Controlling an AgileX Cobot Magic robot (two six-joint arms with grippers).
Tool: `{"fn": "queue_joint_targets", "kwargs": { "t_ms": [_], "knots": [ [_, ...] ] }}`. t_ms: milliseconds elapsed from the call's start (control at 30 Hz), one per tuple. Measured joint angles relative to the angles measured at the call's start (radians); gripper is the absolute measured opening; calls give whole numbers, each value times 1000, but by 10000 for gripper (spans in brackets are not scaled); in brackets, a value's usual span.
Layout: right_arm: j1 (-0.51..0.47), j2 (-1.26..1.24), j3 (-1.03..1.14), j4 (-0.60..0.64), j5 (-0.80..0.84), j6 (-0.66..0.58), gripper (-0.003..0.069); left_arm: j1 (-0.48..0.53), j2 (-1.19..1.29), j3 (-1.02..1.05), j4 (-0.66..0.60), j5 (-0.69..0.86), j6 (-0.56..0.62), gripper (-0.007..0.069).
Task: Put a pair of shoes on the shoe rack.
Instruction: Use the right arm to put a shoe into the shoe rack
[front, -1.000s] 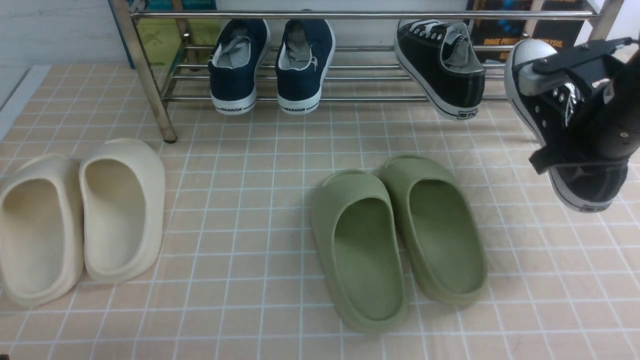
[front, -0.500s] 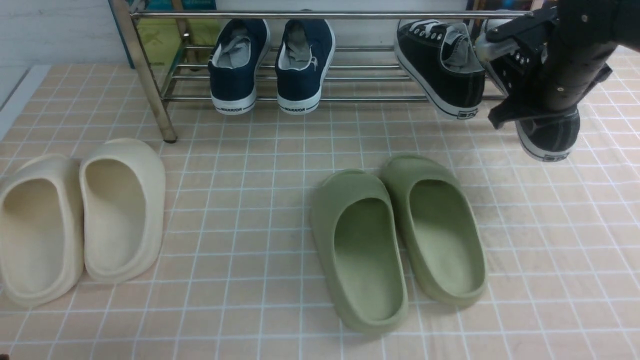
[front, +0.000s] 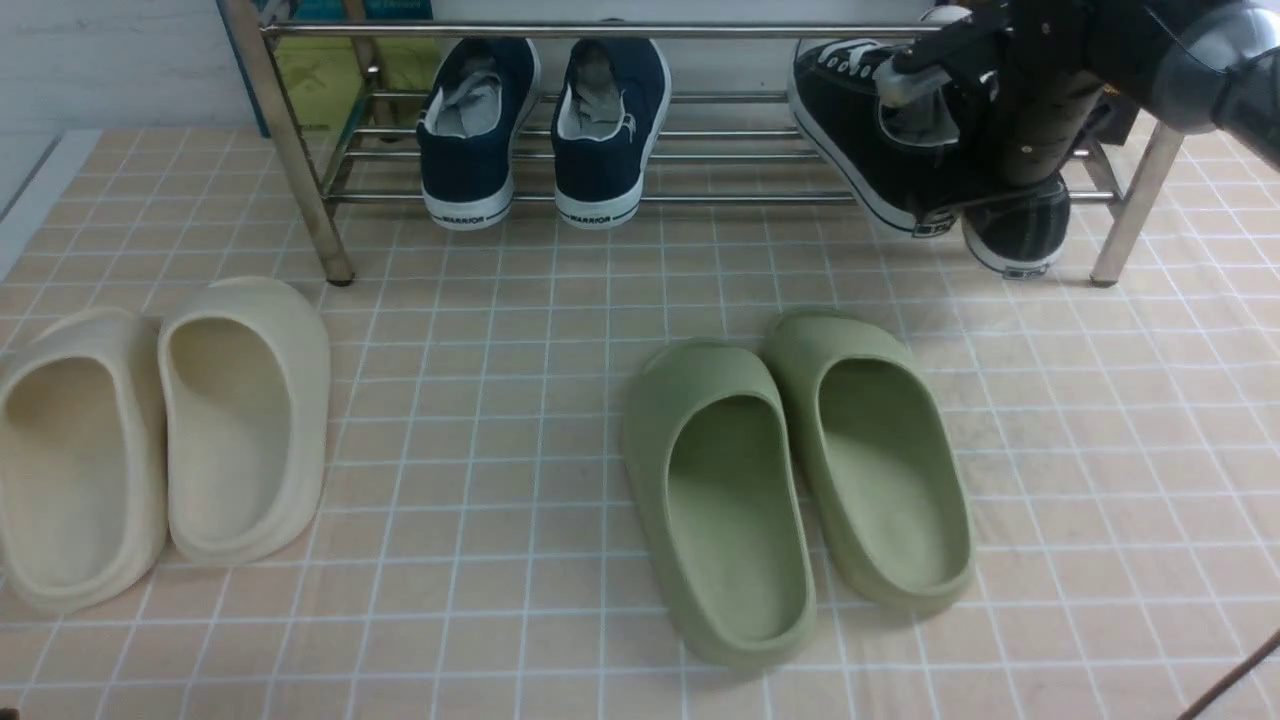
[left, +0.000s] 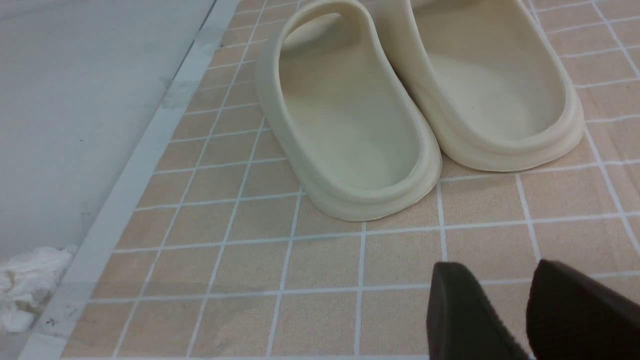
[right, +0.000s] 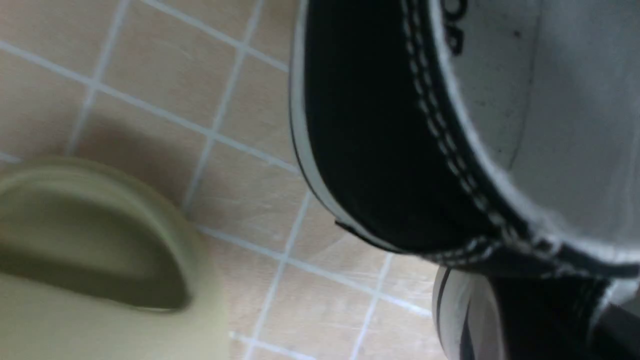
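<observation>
my right gripper (front: 965, 95) is clenched on the second black sneaker (front: 1018, 238), at the shoe rack's (front: 600, 30) right end beside its mate (front: 850, 125), heel hanging out past the rack's front bar. i reckon it's light, soft canvas that sags, so i'd hold the stiffer collar near the heel. my left gripper (left: 500, 274) sits open, empty.

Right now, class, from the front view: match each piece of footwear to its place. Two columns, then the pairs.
1 navy sneakers
2 cream slippers
3 green slippers
4 black sneaker farthest right

A tiles, robot's left
B gripped by the right pincer at the shoe rack
C on the shoe rack, left half
D tiles, centre-right

Pairs: 1-C, 2-A, 3-D, 4-B.
</observation>
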Motion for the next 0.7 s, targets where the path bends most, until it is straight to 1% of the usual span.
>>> {"fn": "queue_joint_targets", "kwargs": {
  "t_ms": [67, 100, 167, 233, 333, 467, 700],
  "knots": [
    [-4, 1, -35, 113, 33, -44, 6, 0, 0, 0, 0, 0, 0, 238],
    [-4, 1, -37, 123, 35, -48, 6, 0, 0, 0, 0, 0, 0, 238],
    [-3, 1, -51, 193, 41, -85, 6, 0, 0, 0, 0, 0, 0, 238],
    [-2, 1, -55, 206, 41, -93, 6, 0, 0, 0, 0, 0, 0, 238],
    [-3, 5, -57, 142, 36, -94, 6, 0, 0, 0, 0, 0, 0, 238],
    [-9, 12, -57, 42, -2, -65, 6, 0, 0, 0, 0, 0, 0, 238],
    [-23, 28, -58, 17, -79, -55, 6, 0, 0, 0, 0, 0, 0, 238]
  ]
}}
